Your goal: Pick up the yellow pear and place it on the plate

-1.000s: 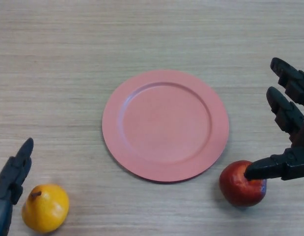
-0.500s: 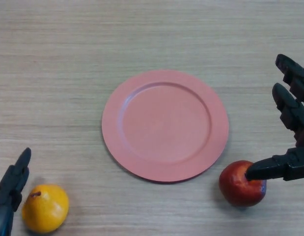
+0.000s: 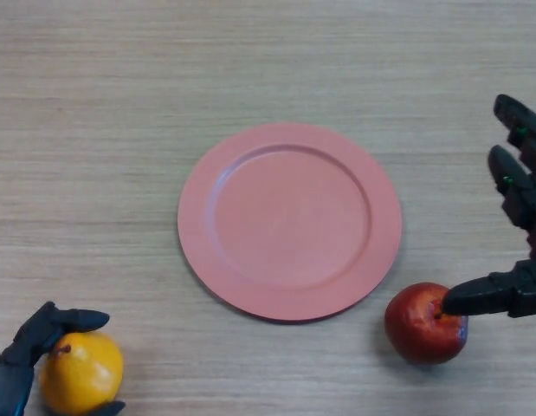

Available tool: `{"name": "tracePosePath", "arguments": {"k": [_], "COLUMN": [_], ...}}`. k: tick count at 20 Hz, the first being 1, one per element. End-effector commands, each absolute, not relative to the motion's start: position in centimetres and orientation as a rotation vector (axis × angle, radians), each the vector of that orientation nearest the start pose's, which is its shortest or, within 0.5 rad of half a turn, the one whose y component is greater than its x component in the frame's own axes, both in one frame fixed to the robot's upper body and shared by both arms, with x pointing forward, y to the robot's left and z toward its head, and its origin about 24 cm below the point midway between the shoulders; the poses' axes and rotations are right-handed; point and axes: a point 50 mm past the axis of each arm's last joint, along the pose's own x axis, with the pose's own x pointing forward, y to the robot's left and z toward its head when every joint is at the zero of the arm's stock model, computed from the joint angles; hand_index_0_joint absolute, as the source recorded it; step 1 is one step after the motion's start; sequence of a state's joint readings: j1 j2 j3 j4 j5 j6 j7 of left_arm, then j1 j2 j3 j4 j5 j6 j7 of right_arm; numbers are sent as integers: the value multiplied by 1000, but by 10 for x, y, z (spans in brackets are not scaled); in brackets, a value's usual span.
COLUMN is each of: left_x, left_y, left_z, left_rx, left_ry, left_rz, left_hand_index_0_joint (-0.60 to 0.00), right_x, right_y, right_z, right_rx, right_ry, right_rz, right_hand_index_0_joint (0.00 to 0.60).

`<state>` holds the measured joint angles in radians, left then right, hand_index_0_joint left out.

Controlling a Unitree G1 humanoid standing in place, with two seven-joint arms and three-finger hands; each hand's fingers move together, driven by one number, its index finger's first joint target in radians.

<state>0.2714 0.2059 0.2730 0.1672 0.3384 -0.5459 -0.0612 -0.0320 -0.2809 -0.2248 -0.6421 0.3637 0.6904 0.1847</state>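
Head view. Yellow pear (image 3: 80,373) lies on the tabletop (image 3: 268,61) at lower left, well apart from the pink plate (image 3: 289,219). Left hand (image 3: 29,347) curls around the pear; a firm, centred wrap should precede lifting. Right hand (image 3: 510,260), fingers spread wide, thumb above the red apple (image 3: 424,322).

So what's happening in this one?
The robot's left hand is closing its fingers around the yellow pear at the table's near left corner; the pear sits on the table. The pink plate in the middle holds nothing. The right hand is open, its thumb over the red apple.
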Motion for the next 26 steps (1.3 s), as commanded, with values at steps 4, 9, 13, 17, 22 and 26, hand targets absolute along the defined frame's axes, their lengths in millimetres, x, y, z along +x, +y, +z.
{"name": "tracePosePath", "arguments": {"k": [4, 9, 13, 17, 22, 26], "left_x": [188, 216, 241, 274, 315, 329], "left_y": [249, 231, 207, 180, 160, 144], "left_z": [80, 117, 132, 129, 117, 118], "left_rx": [570, 489, 346, 539, 549, 372], "left_ry": [-390, -483, -454, -623, -647, -593], "left_rz": [138, 41, -126, -79, -50, -156], "left_hand_index_0_joint": [-600, -600, -600, -600, -600, -600], "right_x": [224, 224, 225, 225, 224, 223], "right_y": [-203, -204, -201, -200, -201, -205], "right_z": [181, 184, 184, 185, 184, 185], "right_rx": [-58, -34, -57, -78, -61, -62], "right_ry": [-227, -228, -225, -241, -223, -232], "right_rz": [175, 167, 170, 165, 166, 142], "right_hand_index_0_joint": [0, 0, 0, 0, 0, 0]}}
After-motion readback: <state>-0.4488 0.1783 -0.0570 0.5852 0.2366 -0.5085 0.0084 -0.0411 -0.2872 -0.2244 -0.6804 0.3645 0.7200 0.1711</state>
